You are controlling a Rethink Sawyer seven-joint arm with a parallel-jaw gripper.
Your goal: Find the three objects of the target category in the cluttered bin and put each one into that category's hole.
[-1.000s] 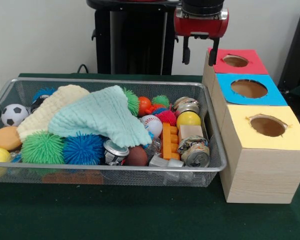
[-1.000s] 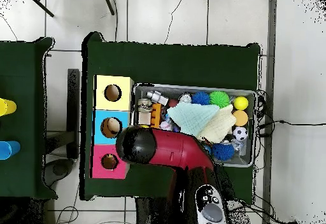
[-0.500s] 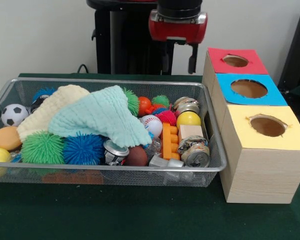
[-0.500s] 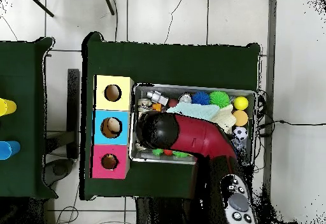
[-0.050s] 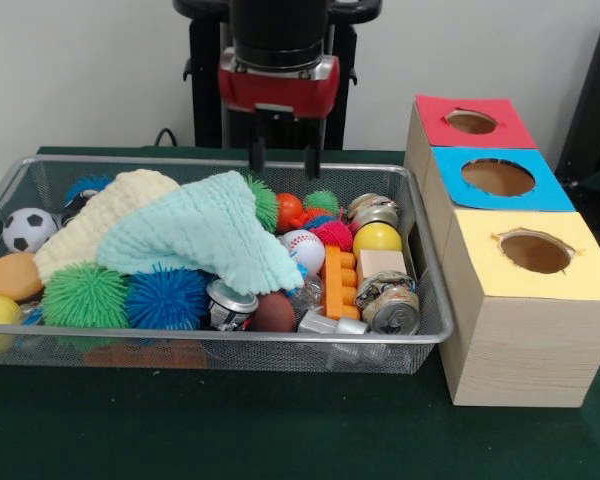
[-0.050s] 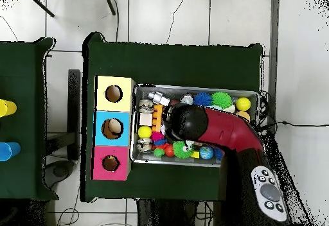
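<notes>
Bin [image 5: 420, 340] under hand [image 5: 285, 157] now (empty)

Looks like a robotics lab or test room, not a home or shop. Staged set-up on a desk [image 6: 173, 63] draped in dark green cloth: a wire mesh bin [image 5: 210, 345] heaped with toy balls, crushed cans, blocks and towels, just beside three wooden boxes [image 5: 525, 330] with holes cut in red, blue and yellow tops. Red and black robot arm [image 6: 225, 130] reaching over the bin. Bare white wall [image 5: 80, 70] behind. Pale tiled floor [image 6: 193, 18] with loose cables [image 6: 283, 124] trailing across it. Second green-covered desk [image 6: 22, 114] off to one side, with coloured cups at its edge.
</notes>
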